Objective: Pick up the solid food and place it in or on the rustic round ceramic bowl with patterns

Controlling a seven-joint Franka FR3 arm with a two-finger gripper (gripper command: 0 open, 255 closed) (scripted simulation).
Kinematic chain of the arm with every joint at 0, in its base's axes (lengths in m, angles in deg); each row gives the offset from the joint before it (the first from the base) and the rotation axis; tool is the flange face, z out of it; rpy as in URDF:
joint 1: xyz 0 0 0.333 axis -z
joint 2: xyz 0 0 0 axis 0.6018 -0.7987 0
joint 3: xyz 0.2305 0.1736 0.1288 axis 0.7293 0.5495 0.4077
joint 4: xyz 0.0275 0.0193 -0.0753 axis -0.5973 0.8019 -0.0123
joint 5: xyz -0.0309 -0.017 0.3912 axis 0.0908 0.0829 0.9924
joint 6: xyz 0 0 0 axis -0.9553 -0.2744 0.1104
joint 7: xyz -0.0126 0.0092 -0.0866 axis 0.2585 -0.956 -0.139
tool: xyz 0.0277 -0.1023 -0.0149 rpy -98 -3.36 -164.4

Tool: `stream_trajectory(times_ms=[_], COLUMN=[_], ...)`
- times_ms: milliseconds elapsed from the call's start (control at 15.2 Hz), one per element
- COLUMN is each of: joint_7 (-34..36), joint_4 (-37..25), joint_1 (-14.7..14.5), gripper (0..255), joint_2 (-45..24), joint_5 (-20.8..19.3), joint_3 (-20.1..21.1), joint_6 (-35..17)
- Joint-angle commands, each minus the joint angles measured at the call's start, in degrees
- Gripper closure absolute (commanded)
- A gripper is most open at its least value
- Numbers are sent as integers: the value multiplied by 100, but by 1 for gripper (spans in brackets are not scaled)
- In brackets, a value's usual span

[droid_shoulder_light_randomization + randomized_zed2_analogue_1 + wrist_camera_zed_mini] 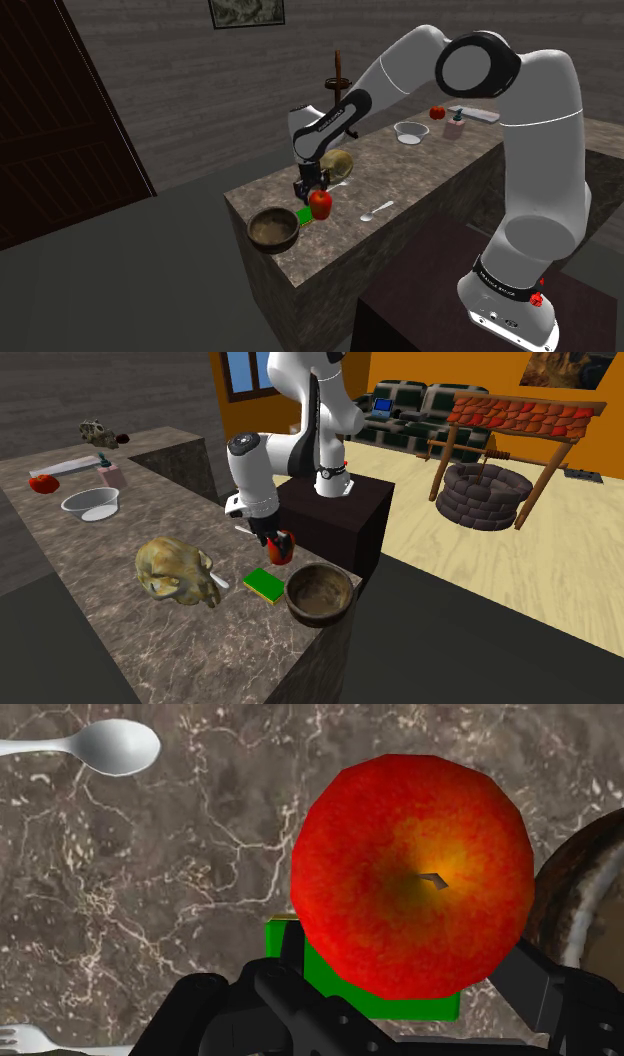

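A red apple (320, 204) (281, 547) (412, 874) sits clasped between the black fingers of my gripper (312, 192) (272, 538) (415, 979), which is shut on it just above the marble counter (420, 170). Right below it lies a green sponge (304, 214) (265, 585) (400, 1004). The brown round bowl (273, 228) (320, 593) (590, 894) stands at the counter's corner, just past the sponge, a short way from the apple. It looks empty.
A yellowish lump (338, 165) (175, 567) rests behind the gripper. A white spoon (378, 211) (100, 746) and a fork (20, 1039) lie on the counter. At the far end are a white bowl (409, 132), a tomato (437, 112) and a pink dispenser (455, 127).
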Motion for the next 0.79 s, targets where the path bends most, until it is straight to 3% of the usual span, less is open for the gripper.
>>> stream_trajectory(times_ms=[0, 726], joint_7=[-2, -68], joint_4=[-15, -195], joint_1=[2, 43], gripper=[255, 255], joint_2=[107, 615], joint_5=[24, 141], joint_3=[17, 72], joint_6=[122, 801])
